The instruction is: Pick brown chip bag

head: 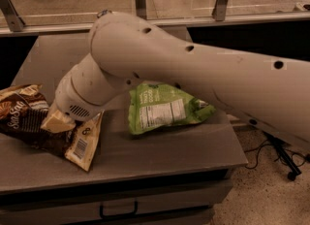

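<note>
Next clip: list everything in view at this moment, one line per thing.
brown chip bag: one, dark brown with cream edges, table's left side
green bag: one, green with white label, table's middle
table: one, grey, centre of view
drawer: one, dark, under the tabletop
cables: black, floor at right
arm: one, white, reaching from the right across the table
gripper: one, cream, at the arm's end, over the brown chip bag

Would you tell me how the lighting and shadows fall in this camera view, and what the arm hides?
Camera view: dim, warm brownish light; the arm shades the table beside the green bag; the gripper, low on the brown chip bag, is mostly hidden behind the wrist.
</note>
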Action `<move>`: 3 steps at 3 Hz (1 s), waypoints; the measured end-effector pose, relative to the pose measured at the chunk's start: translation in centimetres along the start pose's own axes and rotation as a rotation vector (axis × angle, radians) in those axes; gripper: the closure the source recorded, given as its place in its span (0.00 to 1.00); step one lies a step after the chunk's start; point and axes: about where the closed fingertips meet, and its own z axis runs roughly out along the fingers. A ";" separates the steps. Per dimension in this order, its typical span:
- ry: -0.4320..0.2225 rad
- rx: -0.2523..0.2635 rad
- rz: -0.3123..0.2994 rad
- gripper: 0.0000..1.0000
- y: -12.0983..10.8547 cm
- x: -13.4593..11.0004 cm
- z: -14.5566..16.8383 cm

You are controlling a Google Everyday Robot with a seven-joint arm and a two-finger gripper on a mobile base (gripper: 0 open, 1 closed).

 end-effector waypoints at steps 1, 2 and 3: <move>-0.039 -0.006 -0.048 1.00 -0.3 -2.0 -1.6; -0.136 0.026 -0.078 1.00 -1.4 -5.3 -5.6; -0.136 0.026 -0.079 1.00 -1.4 -5.4 -5.6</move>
